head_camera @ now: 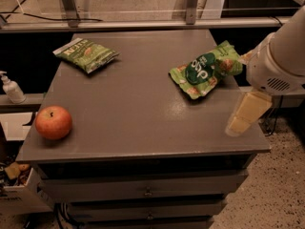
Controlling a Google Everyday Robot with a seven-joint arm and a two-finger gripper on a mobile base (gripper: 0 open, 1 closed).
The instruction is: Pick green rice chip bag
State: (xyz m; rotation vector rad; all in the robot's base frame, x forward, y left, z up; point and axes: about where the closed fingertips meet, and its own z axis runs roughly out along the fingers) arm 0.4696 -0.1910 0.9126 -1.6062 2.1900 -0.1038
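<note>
- Target: green rice chip bag lies on the surface toward the back-right corner, skewed, with one end reaching the right edge. It's puffy, logo side up, and nothing else touches it.
- Claw hangs over the right edge beside the bag's right end, under the white arm housing, apart from the bag. It's wide open. Nothing in it that I can see.
- My read: the arm is moving in toward the bag. Approach under way.
- Distractors: darker olive bag at the back-left corner, apple by the front-left corner. Both are well apart from the target, so low mix-up risk.
- Next, I'd judge: move the claw further in and come down on the bag's puffy middle.
- Risks: the air-filled film may slip or squirt out. The bag sits by the right edge, so a sideways nudge could push it off.
</note>
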